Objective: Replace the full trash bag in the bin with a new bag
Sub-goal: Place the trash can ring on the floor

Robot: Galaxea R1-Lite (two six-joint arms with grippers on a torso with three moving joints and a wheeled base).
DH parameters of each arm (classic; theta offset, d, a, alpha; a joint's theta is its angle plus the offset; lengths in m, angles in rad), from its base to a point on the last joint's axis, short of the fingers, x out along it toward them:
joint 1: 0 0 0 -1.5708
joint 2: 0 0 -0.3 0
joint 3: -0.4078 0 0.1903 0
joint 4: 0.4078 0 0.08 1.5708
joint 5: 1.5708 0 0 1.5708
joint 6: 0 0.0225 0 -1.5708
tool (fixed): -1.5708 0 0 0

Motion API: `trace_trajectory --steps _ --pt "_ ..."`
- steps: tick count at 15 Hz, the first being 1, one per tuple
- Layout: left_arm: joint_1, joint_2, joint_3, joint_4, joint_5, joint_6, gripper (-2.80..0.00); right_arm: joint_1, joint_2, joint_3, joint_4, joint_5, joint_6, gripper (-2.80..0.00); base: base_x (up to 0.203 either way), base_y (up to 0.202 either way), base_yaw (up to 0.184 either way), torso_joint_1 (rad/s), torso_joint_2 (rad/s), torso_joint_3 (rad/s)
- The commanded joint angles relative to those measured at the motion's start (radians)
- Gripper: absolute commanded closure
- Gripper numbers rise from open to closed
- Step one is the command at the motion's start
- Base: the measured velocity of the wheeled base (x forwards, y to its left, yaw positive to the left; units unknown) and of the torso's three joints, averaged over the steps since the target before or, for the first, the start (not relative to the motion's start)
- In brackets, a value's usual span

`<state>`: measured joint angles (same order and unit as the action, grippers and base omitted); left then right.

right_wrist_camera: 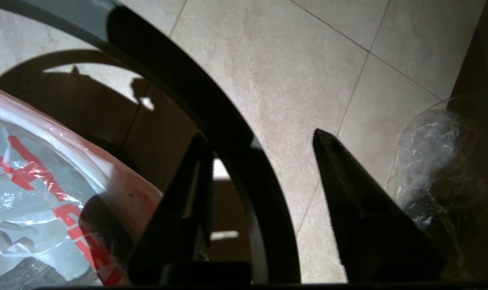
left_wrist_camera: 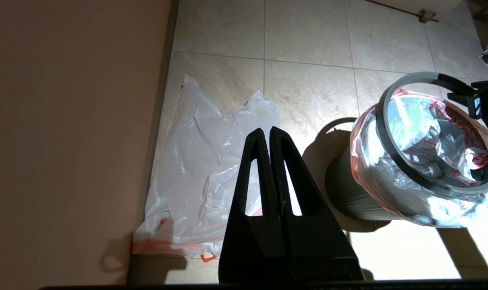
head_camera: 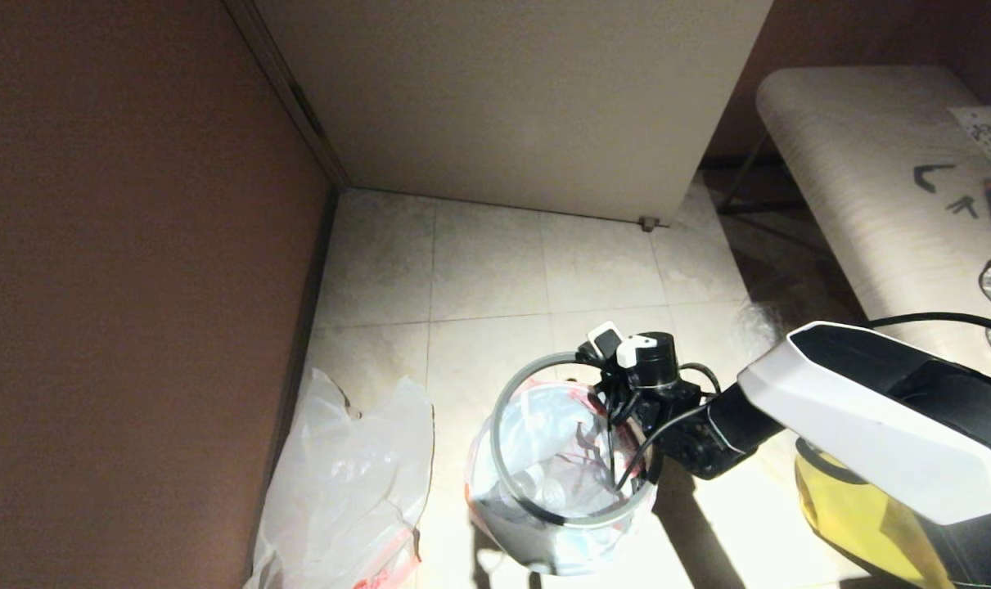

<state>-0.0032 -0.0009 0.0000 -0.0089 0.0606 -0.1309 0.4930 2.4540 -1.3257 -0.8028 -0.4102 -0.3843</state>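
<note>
The small round bin (head_camera: 503,532) stands on the tiled floor, lined with the full trash bag (head_camera: 544,442), white with red print. The grey hoop (head_camera: 502,409) lies tilted over the bag, its far side raised. My right gripper (head_camera: 622,442) reaches down at the bin's far right rim. In the right wrist view its jaws (right_wrist_camera: 258,135) are open and straddle the hoop (right_wrist_camera: 227,133), one finger inside the ring, one outside, with the bag (right_wrist_camera: 34,201) beside them. The limp new bag (head_camera: 348,474) lies flat by the left wall. My left gripper (left_wrist_camera: 266,131) hangs shut and empty above it (left_wrist_camera: 203,161).
A brown wall (head_camera: 135,286) runs along the left and a pale panel (head_camera: 511,106) closes the back. A light bench (head_camera: 871,164) stands at the right. A yellow bag (head_camera: 855,499) sits under my right arm and a clear crinkly bag (right_wrist_camera: 429,173) lies right of the bin.
</note>
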Motion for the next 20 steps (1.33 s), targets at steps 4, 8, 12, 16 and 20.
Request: trace_trajectory --steps 4,8,12,16,20 --pt "0.000 0.001 0.000 0.000 0.001 -0.001 0.00 0.003 -0.059 0.046 -0.005 -0.005 -0.001 0.00 0.000 0.000 0.000 0.000 0.00 0.000" --pt "0.000 0.001 0.000 0.000 0.001 -0.001 0.00 -0.003 -0.172 0.185 -0.008 -0.007 0.017 0.00 0.000 0.000 0.000 0.000 0.00 0.000" --pt "0.000 0.001 0.000 0.000 0.001 -0.001 0.00 -0.008 -0.374 0.375 -0.009 -0.009 0.042 0.00 0.000 0.000 0.000 0.000 0.00 0.000" --pt "0.000 0.001 0.000 0.000 0.001 -0.001 0.00 -0.054 -0.591 0.650 -0.010 -0.007 0.073 0.00 0.000 0.000 0.000 0.000 0.00 0.000" --pt "0.000 0.001 0.000 0.000 0.001 -0.001 0.00 -0.189 -0.713 0.828 -0.011 0.035 0.111 0.00 0.000 0.000 0.000 0.000 0.00 0.000"
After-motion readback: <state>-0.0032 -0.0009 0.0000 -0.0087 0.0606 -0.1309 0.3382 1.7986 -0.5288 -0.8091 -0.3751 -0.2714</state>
